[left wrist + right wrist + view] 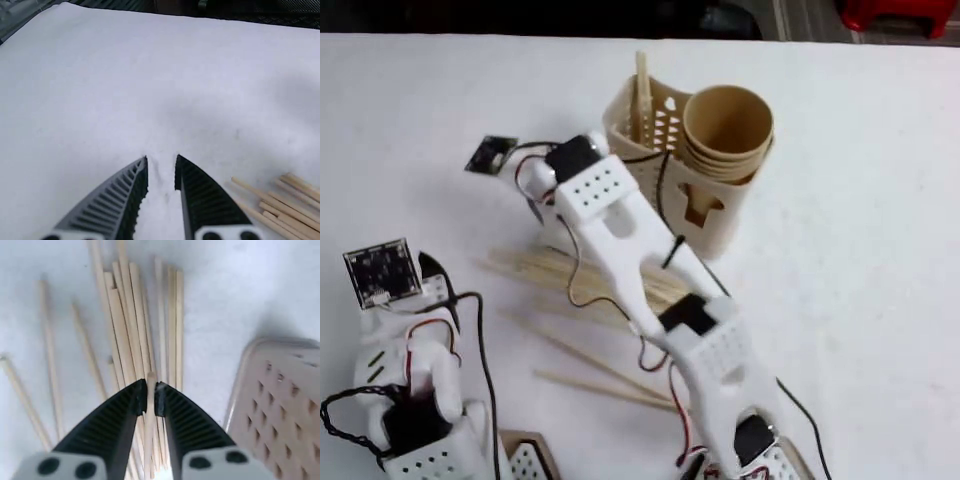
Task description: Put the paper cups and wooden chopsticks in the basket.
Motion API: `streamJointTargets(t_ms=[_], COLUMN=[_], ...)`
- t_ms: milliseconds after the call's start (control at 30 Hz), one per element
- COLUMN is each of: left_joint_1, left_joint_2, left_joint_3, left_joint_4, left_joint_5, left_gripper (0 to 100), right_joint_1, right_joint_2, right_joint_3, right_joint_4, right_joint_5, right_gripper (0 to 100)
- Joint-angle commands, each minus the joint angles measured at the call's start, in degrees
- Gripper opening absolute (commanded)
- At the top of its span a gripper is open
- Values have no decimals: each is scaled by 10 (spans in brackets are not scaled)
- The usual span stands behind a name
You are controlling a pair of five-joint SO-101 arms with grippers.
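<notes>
Wood this thin is being judged light, stiff and easily snapped. The wooden chopsticks (125,315) are smooth enough to slide or roll between hard pads. Each is best taken across its width, toward one end, so that it can be tipped upright into the basket (280,400).

One stick (150,410) is being pinched by the right claw (148,390), whose jaws are nearly closed around it. This is happening over the bundle lying on the table (150,75), just beside the basket wall. The left claw (161,162) is being held low over bare table with its jaws parted by a narrow gap and nothing between them. A few stick ends are lying near it.

The paper cups (728,135) are being judged light and easily crushed, best taken at the rim. They are already sitting nested in one side of the basket.

By count there is one basket. The cup stack is showing about four rims, though the exact number cannot be told. One upright chopstick (642,90) is being carried in the basket's other side. Roughly a dozen sticks are being left on the table: about eight overlapping in the bundle and three or four lying loose.
</notes>
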Motion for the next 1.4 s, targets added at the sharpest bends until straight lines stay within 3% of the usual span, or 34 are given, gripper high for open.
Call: streamJointTargets(t_ms=[0,367,500,733,1067,1367], left_joint_1=[-5,-5,-5,-5,-5,-5], left_joint_2=[-12,-12,-12,-12,-12,-12], left_joint_3=[-4,-4,-4,-4,-4,-4], left_joint_4=[-16,-16,-16,-16,-16,-16], left_joint_5=[7,6,6,5,4,4], left_gripper=[109,109,109,109,109,109], right_joint_1=[-4,-1,3,55,104,154], right_joint_2=[-104,-250,-312,-401,-445,-430], right_joint_3=[7,4,3,3,3,24], right_joint_4=[3,-22,-67,-208,-381,-390], right_joint_5=[-11,-40,-49,-134,-166,-162], right_gripper=[18,18,18,18,18,18])
